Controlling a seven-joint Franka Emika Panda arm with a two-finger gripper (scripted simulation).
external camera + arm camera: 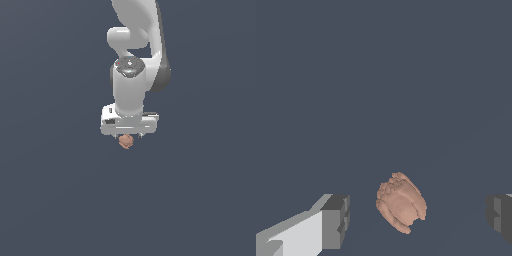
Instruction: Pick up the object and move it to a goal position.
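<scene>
Lump: small, knobbly, salmon-pink, lobed. Sits btwn dark blocky pads of white gripper, jaws wide apart, touching neither, nothing held. Plain grey floor around.

The object is salmon-pink with tan-brown shading in its knobbly folds. On either side of it, the gripper shows dark grey fingertips on white fingers, over a plain slate-grey ground.
</scene>
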